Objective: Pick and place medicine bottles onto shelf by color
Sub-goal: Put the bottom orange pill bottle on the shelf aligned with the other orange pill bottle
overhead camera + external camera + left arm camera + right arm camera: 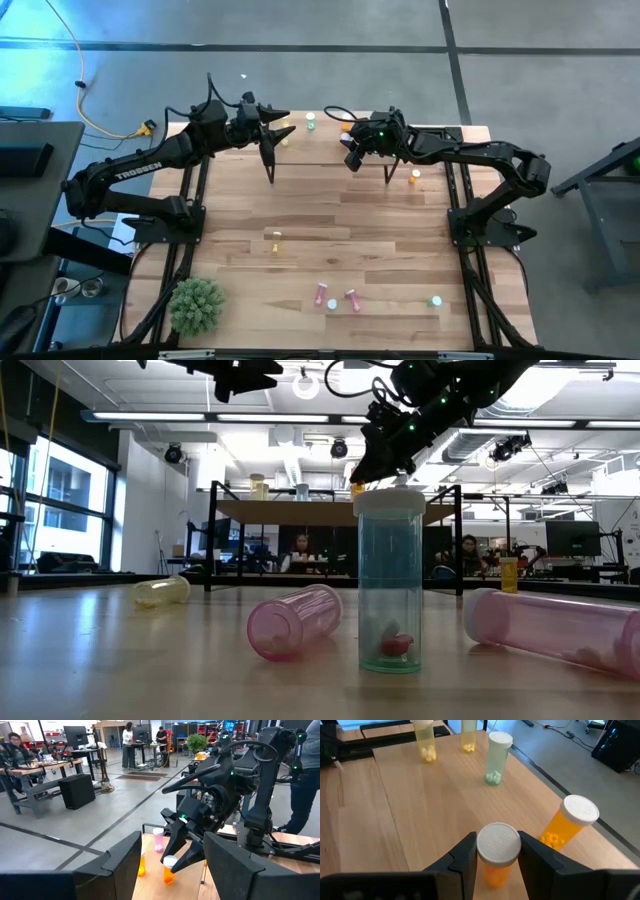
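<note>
The shelf (319,136), a light-wood board on black legs, stands at the table's far middle. On it stand two yellow bottles (425,740), a green bottle (496,760) and an orange bottle (570,825). My right gripper (498,855) reaches over the shelf, slanting down, shut on a second orange bottle (169,870). My left gripper (283,122) hovers open and level above the shelf's left end, touching nothing. My right gripper pinches the orange bottle at its white cap (498,845), one finger on each side. The fingers come slanting down from the table's right. The bottle stays upright, its orange body below the fingers; whether its bottom rests on the shelf board I cannot tell.
On the table in front of the shelf lie two pink bottles (320,293) (352,298) and a yellow one (275,238). A green bottle (436,300) and an orange one (415,178) stand upright. A green plant ball (196,305) sits near the front left corner.
</note>
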`<action>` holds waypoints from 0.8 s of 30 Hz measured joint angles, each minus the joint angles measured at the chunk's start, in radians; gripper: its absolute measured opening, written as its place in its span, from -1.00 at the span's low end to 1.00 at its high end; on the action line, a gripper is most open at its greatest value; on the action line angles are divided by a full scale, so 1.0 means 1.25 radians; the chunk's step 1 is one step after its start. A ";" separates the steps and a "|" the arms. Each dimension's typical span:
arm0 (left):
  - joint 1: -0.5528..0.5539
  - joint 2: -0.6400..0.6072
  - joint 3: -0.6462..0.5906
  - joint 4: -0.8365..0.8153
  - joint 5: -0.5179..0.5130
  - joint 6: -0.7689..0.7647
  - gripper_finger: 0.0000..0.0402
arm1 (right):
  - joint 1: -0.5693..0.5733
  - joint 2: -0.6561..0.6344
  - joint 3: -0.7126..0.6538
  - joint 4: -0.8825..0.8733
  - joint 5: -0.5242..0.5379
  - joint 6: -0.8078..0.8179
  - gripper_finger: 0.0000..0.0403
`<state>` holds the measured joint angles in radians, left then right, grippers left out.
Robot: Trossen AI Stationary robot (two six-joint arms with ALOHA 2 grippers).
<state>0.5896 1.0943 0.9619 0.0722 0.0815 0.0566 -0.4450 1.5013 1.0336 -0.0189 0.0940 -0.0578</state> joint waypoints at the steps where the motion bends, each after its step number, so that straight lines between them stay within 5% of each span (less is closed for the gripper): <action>1: 0.000 0.000 0.000 0.000 0.000 0.000 0.02 | 0.000 0.000 0.000 0.000 0.000 -0.003 -0.43; 24: 0.000 0.000 0.000 0.000 0.000 0.000 0.02 | 0.000 0.000 0.000 0.003 0.002 -0.011 -0.20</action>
<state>0.5896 1.0946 0.9619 0.0719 0.0818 0.0566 -0.4446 1.5013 1.0332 -0.0153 0.0971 -0.0715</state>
